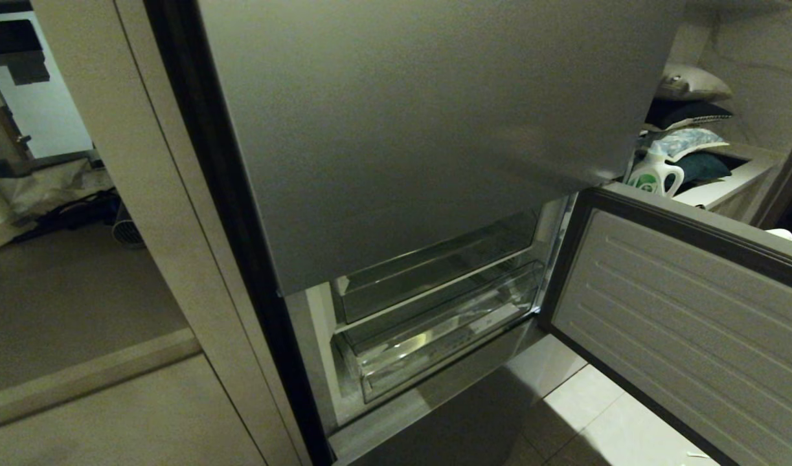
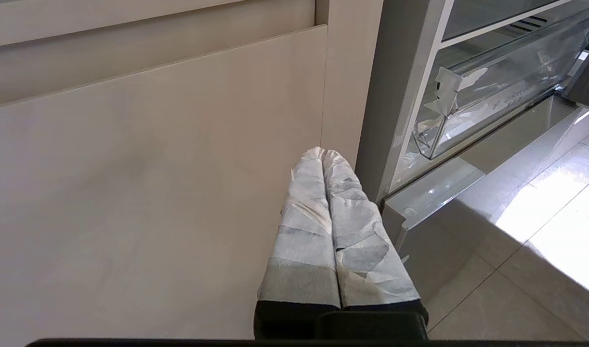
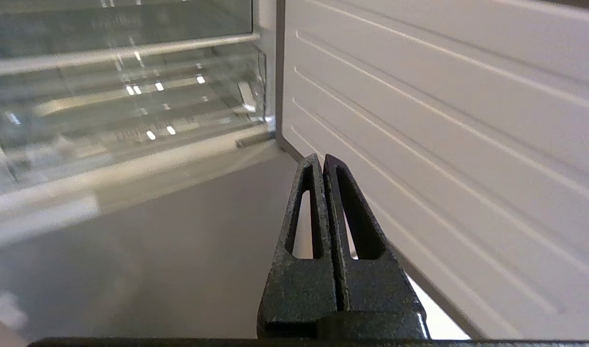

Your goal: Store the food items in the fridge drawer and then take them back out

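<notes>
I see the fridge drawer [image 1: 434,336] pushed in, low in the open fridge, no food visible in it. My right claw [image 3: 323,161] is pressed shut, empty, near the drawer's front by the door [image 3: 443,144]. My left claw [image 2: 324,153], shut too, hangs beside the cabinet panel [image 2: 154,168].

Clear plastic fridge drawer [image 1: 434,336], lower of two, tape scraps on front, no food visible

Fridge interior largely screened and cut off

The upper compartment is hidden behind the closed grey door [image 1: 408,129]; the fridge drawer [image 1: 434,336] is blurred in the right wrist view, so its contents cannot be told. The open lower door [image 1: 687,323] is cut by the frame edge, and neither arm is seen from the head.
</notes>
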Robot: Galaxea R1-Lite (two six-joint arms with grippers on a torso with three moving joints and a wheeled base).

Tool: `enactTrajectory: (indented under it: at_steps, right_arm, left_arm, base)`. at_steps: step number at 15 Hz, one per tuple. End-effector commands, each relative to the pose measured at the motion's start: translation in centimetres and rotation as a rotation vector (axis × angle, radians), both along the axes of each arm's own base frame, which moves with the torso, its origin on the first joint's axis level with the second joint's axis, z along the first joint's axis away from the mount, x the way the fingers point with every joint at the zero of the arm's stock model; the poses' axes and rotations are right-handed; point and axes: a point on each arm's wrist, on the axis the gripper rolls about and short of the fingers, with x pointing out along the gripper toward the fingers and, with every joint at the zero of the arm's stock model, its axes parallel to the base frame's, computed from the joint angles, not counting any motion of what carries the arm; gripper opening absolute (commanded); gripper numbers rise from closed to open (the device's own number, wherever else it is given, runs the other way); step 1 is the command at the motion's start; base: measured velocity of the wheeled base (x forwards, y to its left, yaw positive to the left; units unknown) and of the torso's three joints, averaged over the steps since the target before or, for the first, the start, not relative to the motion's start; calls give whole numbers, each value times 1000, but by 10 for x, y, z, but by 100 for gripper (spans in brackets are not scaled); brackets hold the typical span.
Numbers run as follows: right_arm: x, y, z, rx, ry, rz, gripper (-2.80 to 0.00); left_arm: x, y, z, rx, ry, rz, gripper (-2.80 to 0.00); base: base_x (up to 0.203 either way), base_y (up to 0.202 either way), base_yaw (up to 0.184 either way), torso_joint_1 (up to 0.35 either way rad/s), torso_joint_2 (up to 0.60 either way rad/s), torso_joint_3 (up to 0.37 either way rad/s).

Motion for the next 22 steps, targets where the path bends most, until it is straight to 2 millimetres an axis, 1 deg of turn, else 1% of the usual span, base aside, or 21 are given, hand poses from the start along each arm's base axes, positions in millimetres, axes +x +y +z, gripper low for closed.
enactTrajectory:
  at_steps: [1, 7, 16, 22]
  right_arm:
    - [2, 0, -8, 27, 21, -2, -280]
    - [2, 0, -8, 31, 22, -7, -280]
    - [2, 0, -8, 33, 21, -7, -280]
    - [2, 0, -8, 33, 21, -7, -280]
  left_arm:
    - [0, 0, 0, 0, 0, 0, -280]
    - [0, 0, 0, -3, -2, 1, -280]
    - [0, 0, 0, -2, -2, 0, -280]
    - [0, 0, 0, -2, 0, 0, -280]
  base:
    - [0, 0, 0, 0, 0, 0]
    - [0, 0, 0, 0, 0, 0]
    - [-183, 0, 1, 2, 0, 2]
    - [0, 0, 0, 0, 0, 0]
